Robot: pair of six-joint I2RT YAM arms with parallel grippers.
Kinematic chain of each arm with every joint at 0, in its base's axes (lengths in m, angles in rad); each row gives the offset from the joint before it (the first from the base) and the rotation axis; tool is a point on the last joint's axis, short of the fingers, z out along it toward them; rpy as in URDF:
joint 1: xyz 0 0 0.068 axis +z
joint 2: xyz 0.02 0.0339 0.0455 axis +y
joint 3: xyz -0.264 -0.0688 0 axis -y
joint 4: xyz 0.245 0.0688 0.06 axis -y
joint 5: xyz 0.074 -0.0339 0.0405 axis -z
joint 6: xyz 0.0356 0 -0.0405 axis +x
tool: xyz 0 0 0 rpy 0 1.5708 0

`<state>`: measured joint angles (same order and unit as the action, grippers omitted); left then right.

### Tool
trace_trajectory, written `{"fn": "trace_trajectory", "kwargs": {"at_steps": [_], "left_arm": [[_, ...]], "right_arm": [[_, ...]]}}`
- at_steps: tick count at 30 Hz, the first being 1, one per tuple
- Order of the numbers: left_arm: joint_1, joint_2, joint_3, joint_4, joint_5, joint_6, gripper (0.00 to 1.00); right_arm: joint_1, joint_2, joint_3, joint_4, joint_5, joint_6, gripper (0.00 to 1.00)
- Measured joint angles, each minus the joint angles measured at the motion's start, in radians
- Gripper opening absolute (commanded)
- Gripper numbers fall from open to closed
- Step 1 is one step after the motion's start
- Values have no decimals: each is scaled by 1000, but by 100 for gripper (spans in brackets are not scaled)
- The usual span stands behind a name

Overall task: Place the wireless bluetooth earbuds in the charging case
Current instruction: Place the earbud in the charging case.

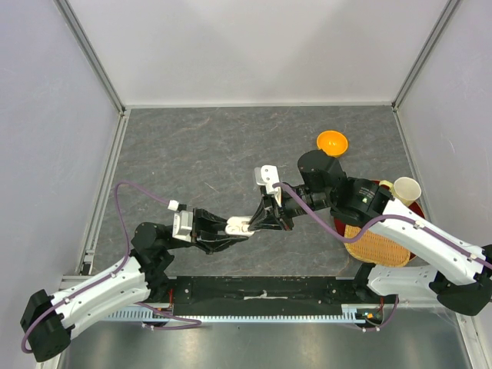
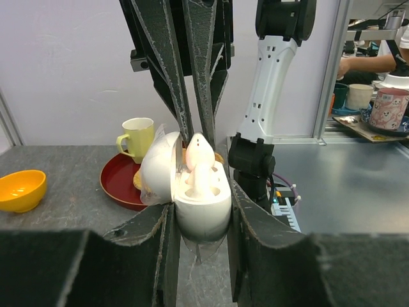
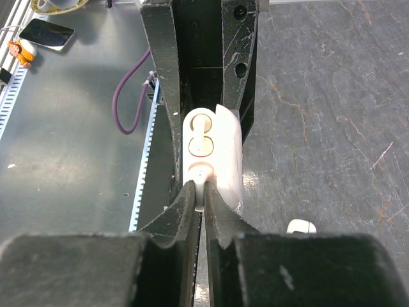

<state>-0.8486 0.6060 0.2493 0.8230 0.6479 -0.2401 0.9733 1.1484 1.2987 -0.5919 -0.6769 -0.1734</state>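
The left gripper clamps the open charging case. The right gripper pinches an earbud at the case's socket. Best now: press straight, release gently.

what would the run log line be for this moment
stage: inserting | left gripper: shut on charging case, lid open | right gripper: shut on earbud at case slot

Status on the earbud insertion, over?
Copy: left gripper shut on the open charging case; right gripper pinching an earbud at its socket. A loose earbud lies on the table, off to the side.
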Motion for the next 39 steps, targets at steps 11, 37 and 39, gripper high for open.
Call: {"fn": "trace_trajectory", "kwargs": {"at_steps": [11, 37, 39], "left_arm": [[0, -11, -2, 3, -26, 0, 2], [0, -40, -8, -6, -62, 0, 2], [0, -40, -8, -7, -63, 0, 2]], "right_arm": [[2, 1, 0, -6, 23, 1, 25], [5, -253, -98, 200, 258, 111, 98], [5, -260, -124, 235, 350, 159, 98]]}}
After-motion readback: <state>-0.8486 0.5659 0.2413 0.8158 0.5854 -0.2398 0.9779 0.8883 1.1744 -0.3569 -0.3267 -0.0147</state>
